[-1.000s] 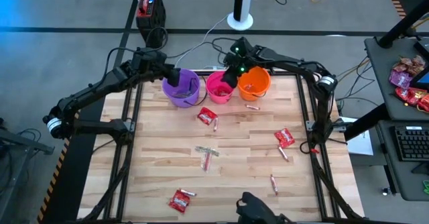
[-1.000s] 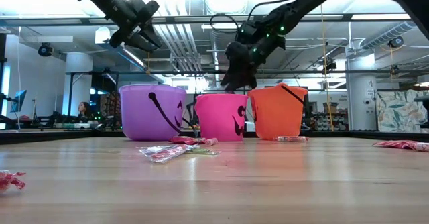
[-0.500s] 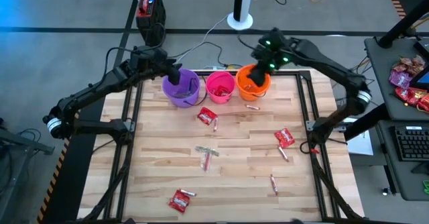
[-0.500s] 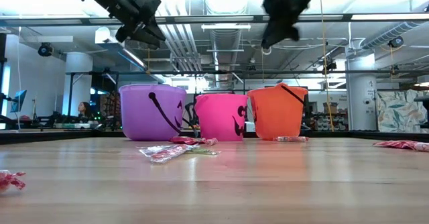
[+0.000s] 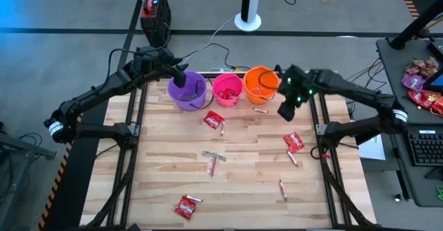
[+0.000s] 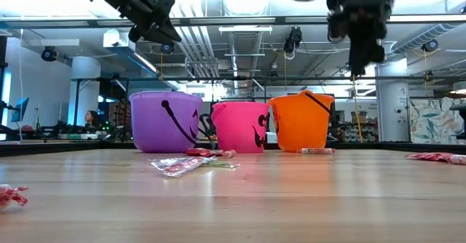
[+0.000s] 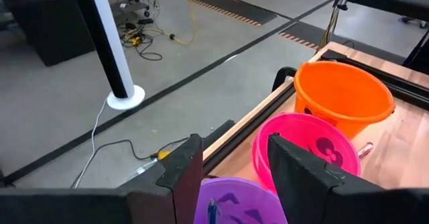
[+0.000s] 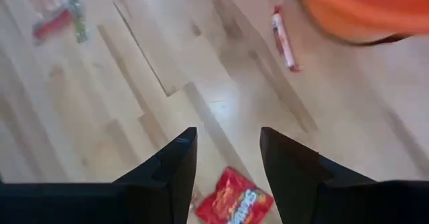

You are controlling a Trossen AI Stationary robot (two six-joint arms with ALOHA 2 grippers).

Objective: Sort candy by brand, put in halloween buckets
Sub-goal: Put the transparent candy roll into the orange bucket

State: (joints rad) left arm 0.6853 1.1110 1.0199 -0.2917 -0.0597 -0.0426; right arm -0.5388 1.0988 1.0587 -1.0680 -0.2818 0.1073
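Three buckets stand in a row at the table's far edge: purple (image 5: 187,91), pink (image 5: 227,89), orange (image 5: 261,84). My left gripper (image 5: 181,79) hovers open and empty over the purple bucket (image 7: 234,200). My right gripper (image 5: 287,108) hangs open and empty above the table, just right of the orange bucket (image 8: 362,6). Below it lie a red packet (image 8: 234,200) and a pink-white stick (image 8: 285,39). More candy lies flat on the table: red packets (image 5: 212,120), (image 5: 293,142), (image 5: 184,206), sticks (image 5: 282,189), and greenish sticks (image 5: 213,156).
Dark frame rails (image 5: 315,113) run along the table's sides. A white post base (image 5: 249,18) and a black box (image 5: 154,6) stand beyond the far edge. A side desk at the right holds a heap of red and pink wrappers (image 5: 421,79) and a keyboard (image 5: 423,148).
My right gripper has risen from over the pink bucket, passed above the orange bucket, and swung toward the table's right and near side, ending over bare wood beside the orange bucket. The buckets and the candy on the table have stayed put.
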